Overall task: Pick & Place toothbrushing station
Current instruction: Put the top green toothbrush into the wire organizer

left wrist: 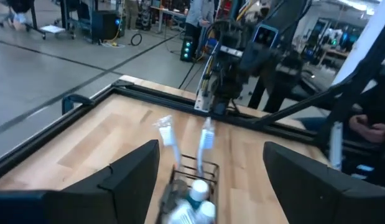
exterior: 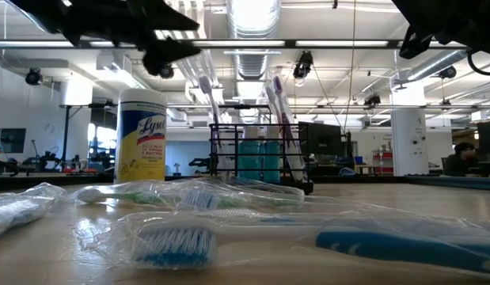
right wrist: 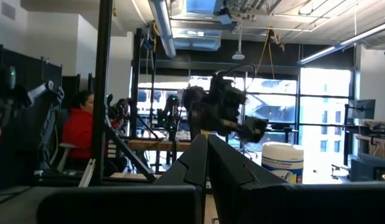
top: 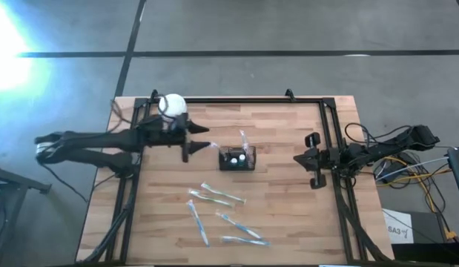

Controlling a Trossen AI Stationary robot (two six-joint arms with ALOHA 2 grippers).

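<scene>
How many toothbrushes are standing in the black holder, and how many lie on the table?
2 stand in the toothbrushing station: one beside another. About 5 wrapped toothbrushes lie nearer the table's front. Clear wrappers may hide more.

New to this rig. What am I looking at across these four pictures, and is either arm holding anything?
It is a two-armed robot at a wooden table. One picture looks straight down, one looks level across the tabletop, and two come from cameras on the wrists.

The left gripper is open and hangs just beside the toothbrushing station, a small black wire rack with two toothbrushes standing in it. It holds nothing.

The right gripper waits shut and empty at the table's right edge.

Several wrapped toothbrushes lie on the near part of the table. A wipes canister stands at the far left corner.
</scene>
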